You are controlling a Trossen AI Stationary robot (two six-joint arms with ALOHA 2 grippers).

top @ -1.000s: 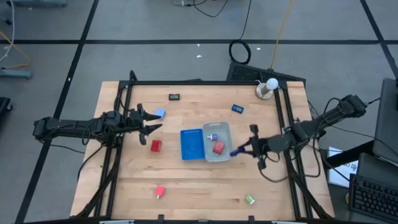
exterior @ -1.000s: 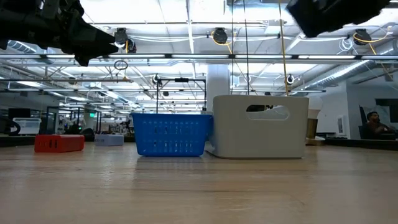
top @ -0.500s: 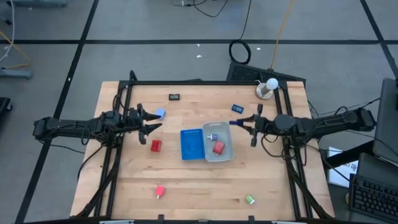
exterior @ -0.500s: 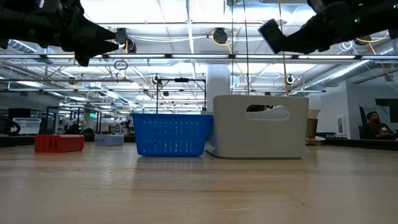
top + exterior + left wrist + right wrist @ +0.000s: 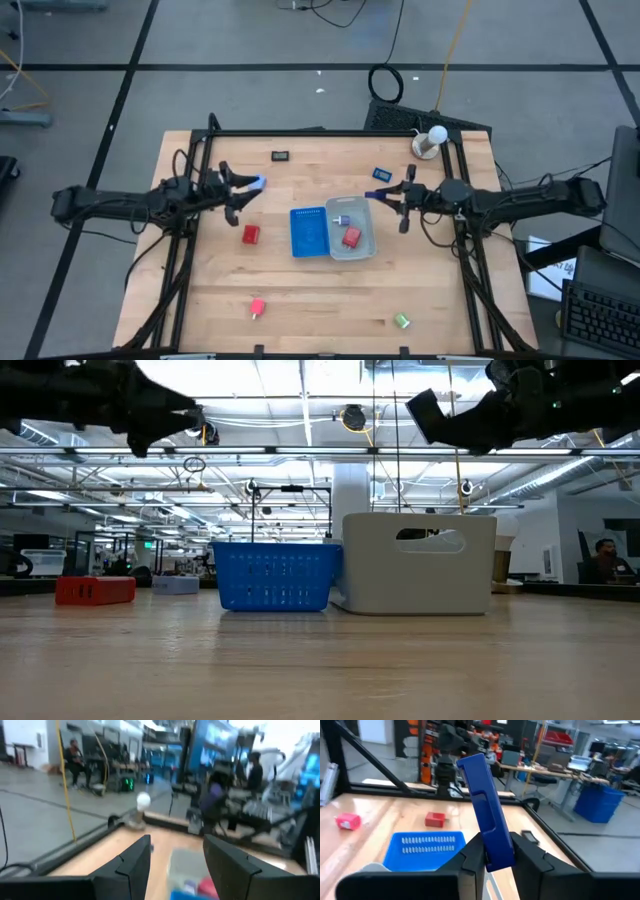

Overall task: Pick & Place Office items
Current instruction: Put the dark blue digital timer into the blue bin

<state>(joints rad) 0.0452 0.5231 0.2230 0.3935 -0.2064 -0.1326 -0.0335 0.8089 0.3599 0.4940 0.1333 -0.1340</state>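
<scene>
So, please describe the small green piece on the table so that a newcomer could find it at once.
Start from the wooden table and go to the edge nearest the camera's bottom, on the right arm's side. The green piece lies there alone, well below the clear tray. It is the only green item; the nearest loose piece is red.

Blue tray point(image 5: 272, 575) touching white bin point(image 5: 420, 563); red block point(image 5: 95, 590) apart.

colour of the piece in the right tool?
Dark blue flat rectangle, clamped in the right tool; right wrist view shows it best.
</scene>
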